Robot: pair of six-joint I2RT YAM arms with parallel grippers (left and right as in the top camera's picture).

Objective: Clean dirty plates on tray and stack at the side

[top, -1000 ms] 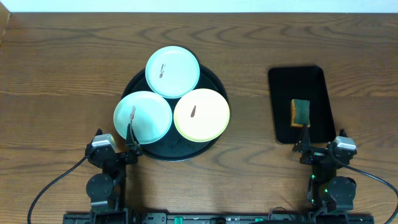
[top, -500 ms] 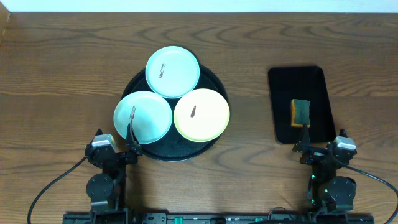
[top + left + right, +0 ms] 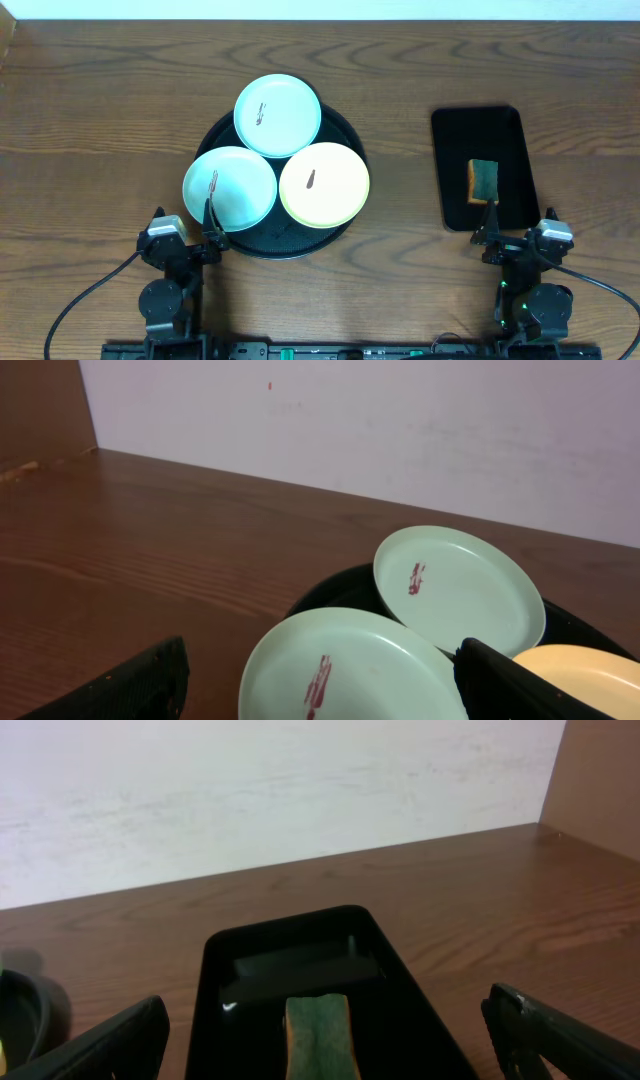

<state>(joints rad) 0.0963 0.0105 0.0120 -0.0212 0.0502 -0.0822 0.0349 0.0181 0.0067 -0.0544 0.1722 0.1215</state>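
The round black tray (image 3: 268,238) holds three plates, each with a reddish-brown smear. One mint plate (image 3: 277,115) lies at the back, another mint plate (image 3: 229,187) at the front left, and a pale yellow plate (image 3: 324,184) at the front right. My left gripper (image 3: 183,222) is open at the table's front edge, just short of the front-left plate. In the left wrist view that plate (image 3: 350,670) shows between the spread fingers (image 3: 130,690), untouched. My right gripper (image 3: 520,222) stands open and empty at the front right.
A smaller black rectangular tray (image 3: 500,130) at the right holds a green and yellow sponge (image 3: 482,181), which lies just ahead of the right gripper (image 3: 325,1055) in the right wrist view. Bare wooden table (image 3: 120,110) surrounds both trays. A pale wall runs along the back.
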